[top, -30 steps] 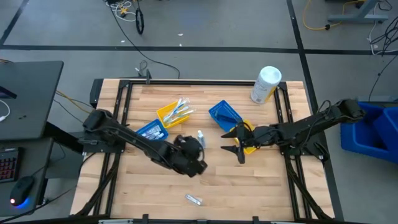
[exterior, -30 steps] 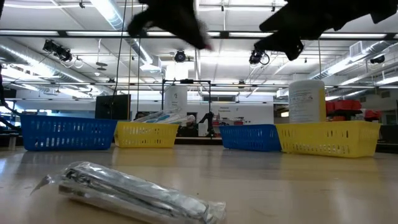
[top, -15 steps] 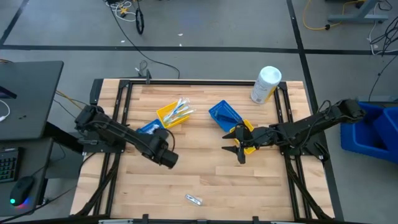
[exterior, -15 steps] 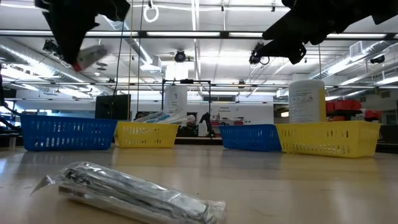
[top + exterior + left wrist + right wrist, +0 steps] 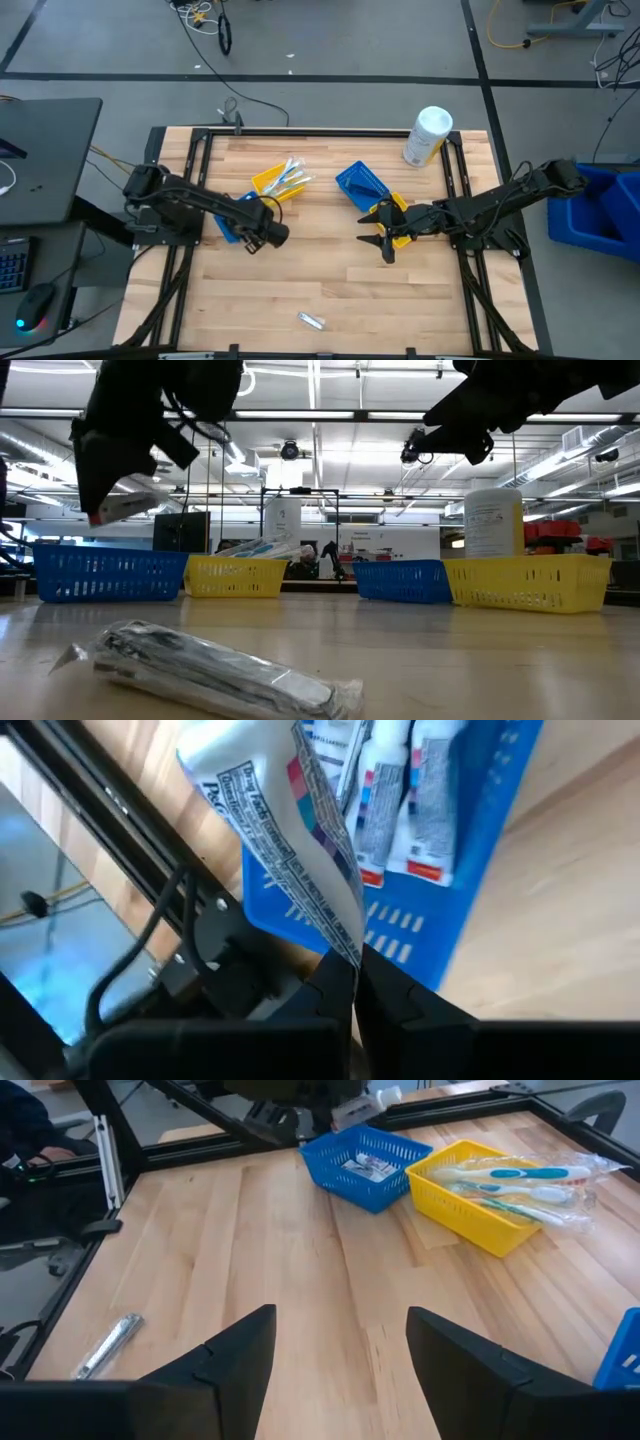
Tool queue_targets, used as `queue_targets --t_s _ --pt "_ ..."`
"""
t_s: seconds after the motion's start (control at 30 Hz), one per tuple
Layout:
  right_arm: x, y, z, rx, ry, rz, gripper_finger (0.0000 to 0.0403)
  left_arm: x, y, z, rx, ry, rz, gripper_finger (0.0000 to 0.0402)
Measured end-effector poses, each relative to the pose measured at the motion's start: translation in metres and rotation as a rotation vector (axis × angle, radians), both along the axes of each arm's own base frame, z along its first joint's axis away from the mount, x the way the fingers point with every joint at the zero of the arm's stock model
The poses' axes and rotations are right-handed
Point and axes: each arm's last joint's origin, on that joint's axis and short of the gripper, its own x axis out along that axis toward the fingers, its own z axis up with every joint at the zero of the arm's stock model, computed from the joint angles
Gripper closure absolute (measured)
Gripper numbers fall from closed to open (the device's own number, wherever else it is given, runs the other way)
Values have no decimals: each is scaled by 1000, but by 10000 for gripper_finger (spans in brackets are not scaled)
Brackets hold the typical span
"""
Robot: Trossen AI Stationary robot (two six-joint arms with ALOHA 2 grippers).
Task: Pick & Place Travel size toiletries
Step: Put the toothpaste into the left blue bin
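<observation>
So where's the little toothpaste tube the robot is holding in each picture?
High view: hidden under the left gripper, beside the blue bin.
Low view: toothpaste tube upper left, above that blue bin.
Left wrist view: tube pinched over the bin.
Right wrist view: tube top centre, above the bin.

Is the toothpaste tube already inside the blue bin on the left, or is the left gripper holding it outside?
Outside. The left gripper pinches the toothpaste tube by its flat end, above the blue bin, where other tubes already lie.

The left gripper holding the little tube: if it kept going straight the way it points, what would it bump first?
Probably the blue bin of toothpaste tubes: the left gripper, shut on its tube, points there. Depth is unclear.
</observation>
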Motion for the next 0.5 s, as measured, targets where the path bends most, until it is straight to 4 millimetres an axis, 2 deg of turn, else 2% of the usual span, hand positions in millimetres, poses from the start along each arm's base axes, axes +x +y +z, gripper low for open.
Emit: queue_targets --t_s 0.3,0.5 --pt "0 0 -1 -4 7 1 179 -10 19 -43 -108 37 -86 376" --pt "0 0 -1 -23 12 9 174 -13 24 -48 -59 36 -61 358"
